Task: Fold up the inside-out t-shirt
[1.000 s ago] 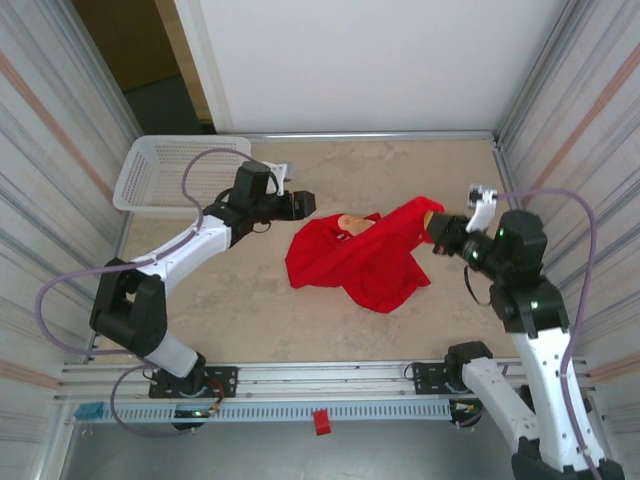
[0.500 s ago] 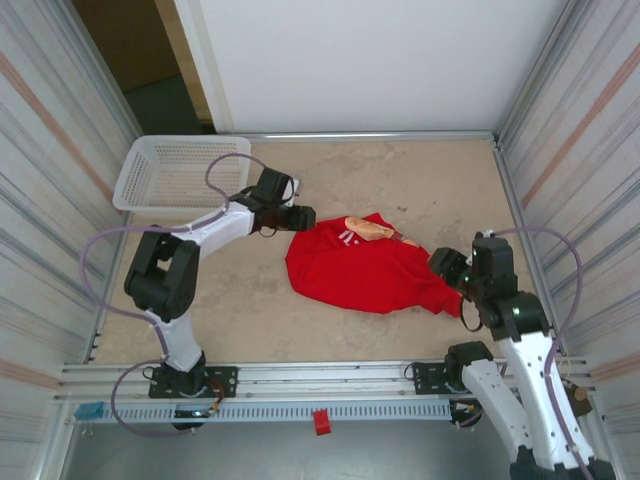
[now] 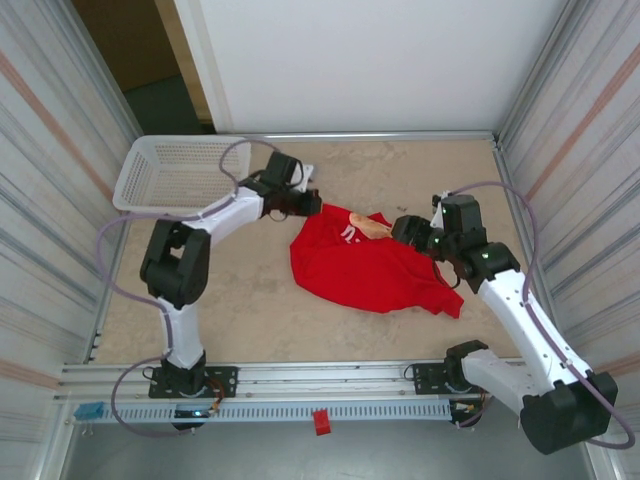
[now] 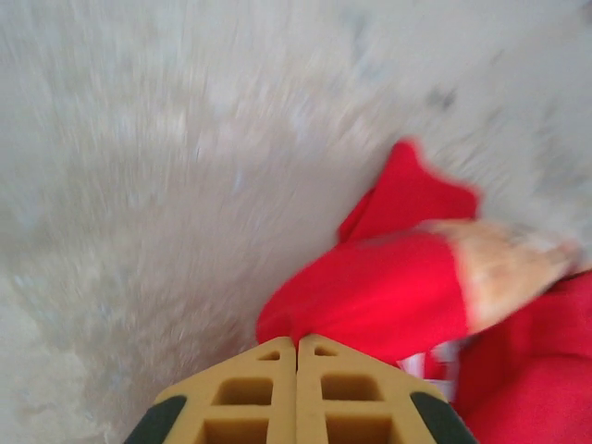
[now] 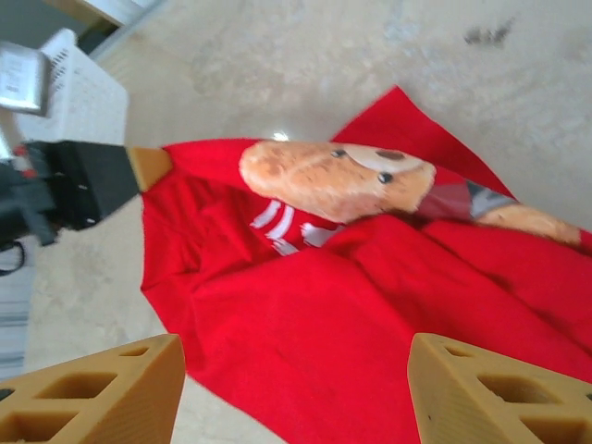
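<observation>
The table (image 3: 420, 170) has a beige top with a marble-like pattern. A red t-shirt (image 3: 365, 270) lies crumpled on it, slightly right of the frame's middle, with a tan patch at its upper edge. A white mesh basket (image 3: 165, 172) stands in the upper left, near the shirt but apart from it.

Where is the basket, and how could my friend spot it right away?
Start at the big beige table with ribbed metal walls on both sides. Look to its far left corner, right beside the left wall: the basket sits there. It is white with tiny holes all over, unlike the soft red t-shirt crumpled in the middle.
</observation>
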